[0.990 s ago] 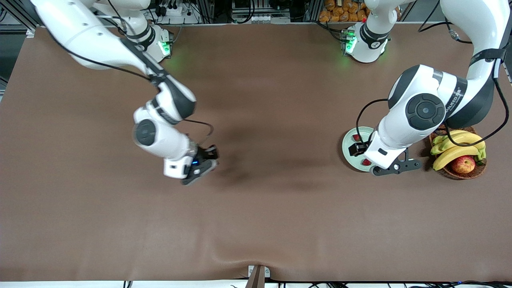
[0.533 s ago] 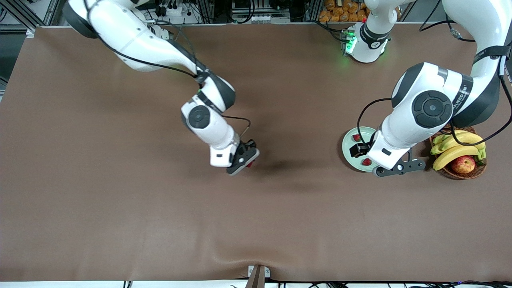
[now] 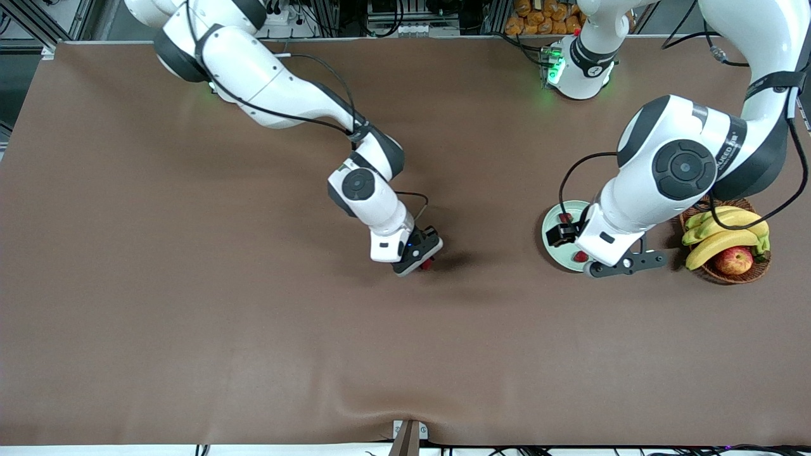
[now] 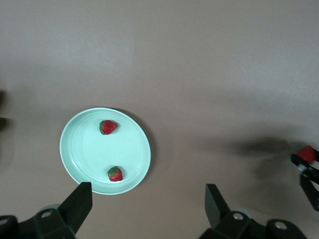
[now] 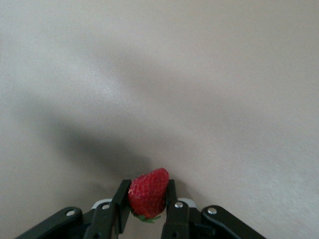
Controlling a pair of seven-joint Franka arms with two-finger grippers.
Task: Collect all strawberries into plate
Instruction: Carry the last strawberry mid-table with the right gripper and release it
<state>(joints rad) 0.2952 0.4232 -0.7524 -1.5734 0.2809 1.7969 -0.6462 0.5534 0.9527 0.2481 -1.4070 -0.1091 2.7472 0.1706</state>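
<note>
The pale green plate point(image 3: 552, 223) lies toward the left arm's end of the table and holds two strawberries point(image 3: 564, 218) point(image 3: 580, 256). My left gripper point(image 3: 561, 234) hangs over the plate, open and empty. In the left wrist view the plate point(image 4: 89, 154) and both berries point(image 4: 108, 127) point(image 4: 115, 174) show past my left gripper point(image 4: 147, 199), whose fingers are spread wide. My right gripper point(image 3: 426, 256) is shut on the third strawberry point(image 3: 428, 265) over the bare mid-table. In the right wrist view the strawberry point(image 5: 148, 193) sits pinched between the fingers of my right gripper point(image 5: 147, 200).
A brown wicker basket point(image 3: 716, 275) with bananas point(image 3: 722, 237) and a red-yellow apple point(image 3: 734, 259) stands beside the plate, closer to the left arm's end. Brown table point(image 3: 494, 266) stretches between my right gripper and the plate.
My right arm has swung toward the left arm's end of the table, carrying the strawberry closer to the plate. My left arm has barely moved.
</note>
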